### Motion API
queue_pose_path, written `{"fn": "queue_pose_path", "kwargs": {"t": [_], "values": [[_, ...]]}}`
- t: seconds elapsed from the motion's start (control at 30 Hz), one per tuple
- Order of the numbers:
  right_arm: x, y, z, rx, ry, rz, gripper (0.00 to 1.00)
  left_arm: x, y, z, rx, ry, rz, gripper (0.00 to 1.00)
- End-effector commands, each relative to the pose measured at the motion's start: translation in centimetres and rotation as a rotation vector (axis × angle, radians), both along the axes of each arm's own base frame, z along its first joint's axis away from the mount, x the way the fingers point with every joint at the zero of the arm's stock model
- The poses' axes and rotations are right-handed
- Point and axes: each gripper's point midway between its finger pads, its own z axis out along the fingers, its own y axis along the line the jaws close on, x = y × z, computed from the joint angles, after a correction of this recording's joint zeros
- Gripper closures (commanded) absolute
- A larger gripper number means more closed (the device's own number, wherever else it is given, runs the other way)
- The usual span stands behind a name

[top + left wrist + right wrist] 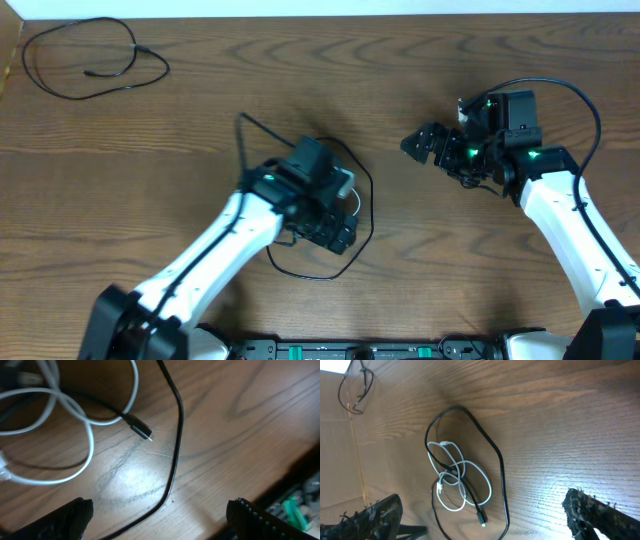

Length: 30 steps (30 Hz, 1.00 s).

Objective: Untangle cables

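**Both jaws wide and empty, two cables knotted at centre**

The left arm [215, 250] reaches to the middle of the wooden surface [300, 90], with its head directly above the tangle. The left jaws stand wide apart and hold nothing. In the left wrist view the two dark fingers [67, 520] sit at the bottom corners, and only wood and a stretch of black cord lie between them, clear of both fingers.

The tangle is made of a white cable [91, 442] and a black cable [178, 425]. Seen from the right wrist, the black one lies flat in one large loop. The white one sits inside it in several small overlapping loops. A black strand passes through the white loops and ends in a small plug [142, 429], which lies free on the wood just beside the long black run.

A second black cable [92, 72] lies alone in a loose loop near the far left corner of the surface, well apart from the tangle.

The right arm [570, 220] is over the right side, also well apart from the tangle. The right jaws are spread just as wide and are empty.
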Motion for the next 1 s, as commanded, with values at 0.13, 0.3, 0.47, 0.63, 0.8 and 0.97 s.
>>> {"fn": "queue_pose_path", "kwargs": {"t": [0.13,0.3,0.47,0.63,0.8,0.97], "values": [[-0.2,0.1,0.0,-0.004,-0.004,0.018,0.01,-1.6,-0.4,-4.9,0.186,0.047,-0.080,0.10],[0.0,-0.9,-0.2,-0.006,0.007,-0.010,0.01,-1.3,-0.9,-6.0,0.186,0.061,-0.060,0.10],[-0.1,-1.3,-0.3,-0.007,0.019,-0.021,0.01,-1.6,-1.5,-6.2,0.174,0.048,-0.063,0.14],[-0.2,-1.5,-0.4,-0.017,0.020,-0.013,0.01,-2.0,-1.2,-5.3,0.148,0.019,-0.051,0.14],[-0.1,-1.8,-0.5,-0.028,0.016,-0.022,0.01,-2.0,0.2,-3.3,0.112,-0.115,-0.031,0.13],[0.3,-2.1,-0.5,-0.045,0.002,-0.033,0.01,-1.2,1.9,-3.4,0.147,-0.248,-0.037,0.02]]}}
